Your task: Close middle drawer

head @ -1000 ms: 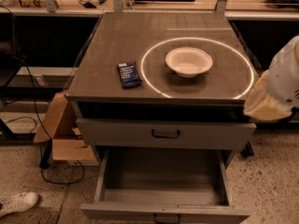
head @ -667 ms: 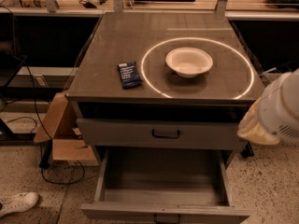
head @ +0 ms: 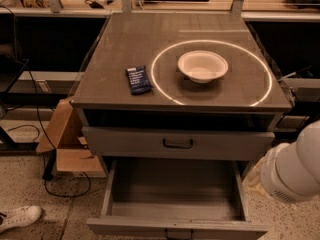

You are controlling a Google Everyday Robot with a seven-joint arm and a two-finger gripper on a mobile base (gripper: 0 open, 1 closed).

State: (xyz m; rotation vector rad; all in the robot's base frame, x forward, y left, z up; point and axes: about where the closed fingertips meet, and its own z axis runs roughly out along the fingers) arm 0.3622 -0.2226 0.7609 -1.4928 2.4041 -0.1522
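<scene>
- The middle drawer (head: 175, 194) stands pulled out and open, low on the grey bench (head: 125, 44), under a shut drawer (head: 130, 143).
- The pincer (head: 256, 176) is at lower right, just beside the open drawer's right side; its grip cannot be told.
- A white bowl (head: 202, 65) and a dark packet (head: 138, 79) sit on top.

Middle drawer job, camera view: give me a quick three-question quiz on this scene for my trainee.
1. True or false: the middle drawer is pulled out and its box looks empty.
2. What colour is the packet lying left of the white bowl on the cabinet top? A) dark blue B) red C) green
3. Fill in: the pincer is in view with the white arm, at the lower ____ of the picture.

Key: 1 true; 2 A; 3 right.
</scene>
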